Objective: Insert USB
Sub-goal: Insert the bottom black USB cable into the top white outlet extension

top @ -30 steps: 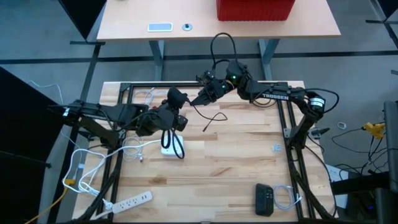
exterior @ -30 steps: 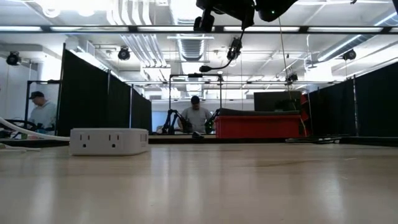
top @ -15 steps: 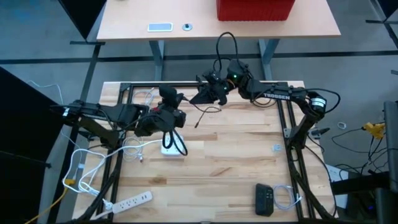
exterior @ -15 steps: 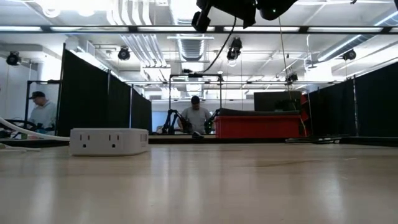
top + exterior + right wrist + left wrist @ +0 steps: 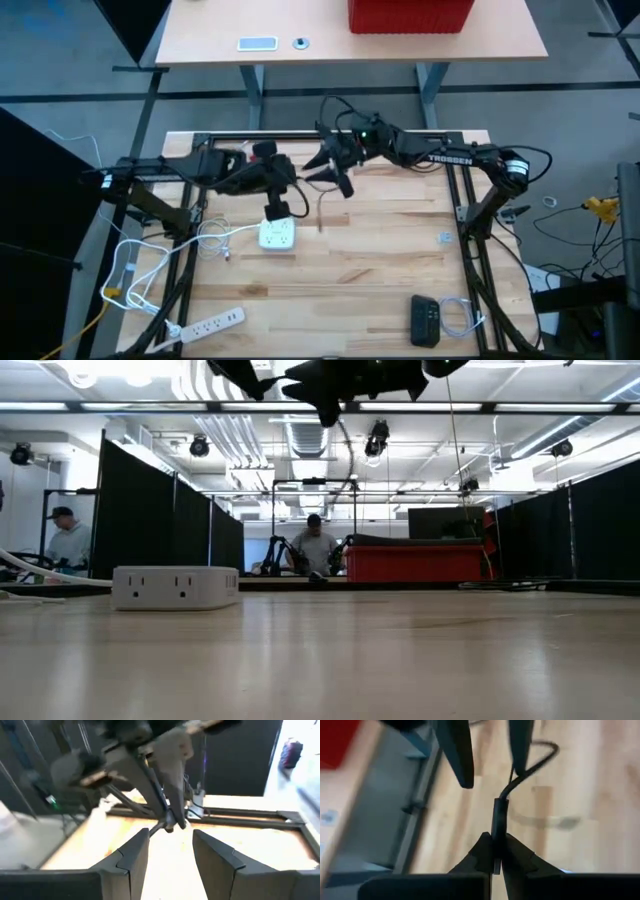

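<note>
Black cable (image 5: 498,822) pinched by left gripper (image 5: 494,851); right gripper (image 5: 170,852) spread, empty.

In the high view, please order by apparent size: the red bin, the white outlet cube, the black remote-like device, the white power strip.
1. Red plastic bin, largest, though cut off.
2. Long white power strip.
3. White outlet cube and flat black remote-like device: too alike to rank.

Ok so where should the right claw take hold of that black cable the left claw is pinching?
Probably on the straight, stiff stretch of the black cable just beyond the left claw, which is shut on it. That part stands out rigid before the cable bends away and goes limp. The open right claw could come in head-on with one finger on each side.
</note>
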